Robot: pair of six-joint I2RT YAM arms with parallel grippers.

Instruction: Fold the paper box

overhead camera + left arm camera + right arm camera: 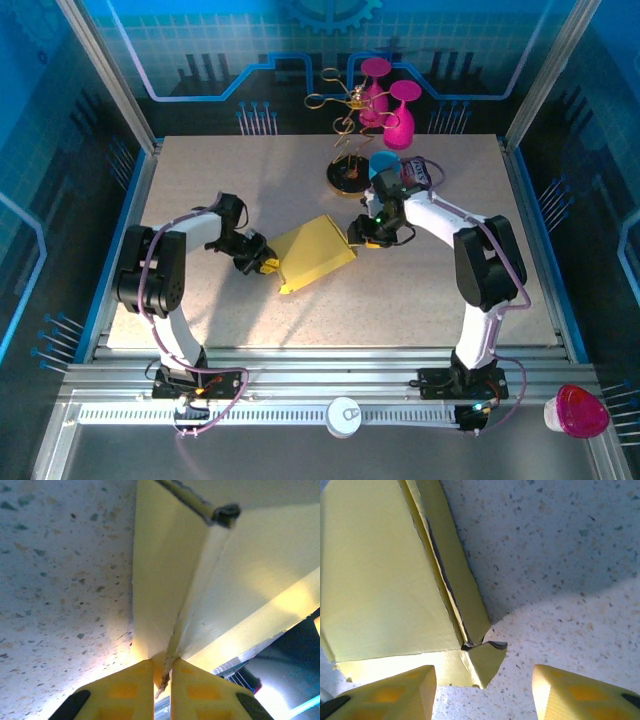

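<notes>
Top view, nearest edge: a white round cap [343,416] sits on the front rail between the two arm bases, and a pink domed object [579,411] lies at the right end of that rail. Beyond the rail, on the speckled table [200,170], the left gripper [265,263] reaches in from the left and meets the near left corner of the paper box [315,252]. The box lies near the middle of the table, yellow side showing, between the two grippers. The right gripper [358,236] stands just beside the box's near right corner. Left wrist view: the two yellow fingers [125,687] are pressed together on a thin edge of the box [240,580], and a frayed strip of cardboard shows in the slit between them. From that edge one narrow panel runs away along the table [60,580], and a broad panel slants up to the right, the two meeting at a crease. Right wrist view: the fingers [395,690] of the right gripper [482,676] are spread well apart with nothing clamped. A small folded corner flap of the box [380,580] lies just ahead of the gap, and whether it touches either finger cannot be told. The bare table [560,555] takes the right half of this view. Top view, far side: past the right gripper stand a blue cup [384,163] and a small packet [416,172], then a gold wire stand [349,172] on a black round base. Two pink goblets [400,115] stand at the back edge
</notes>
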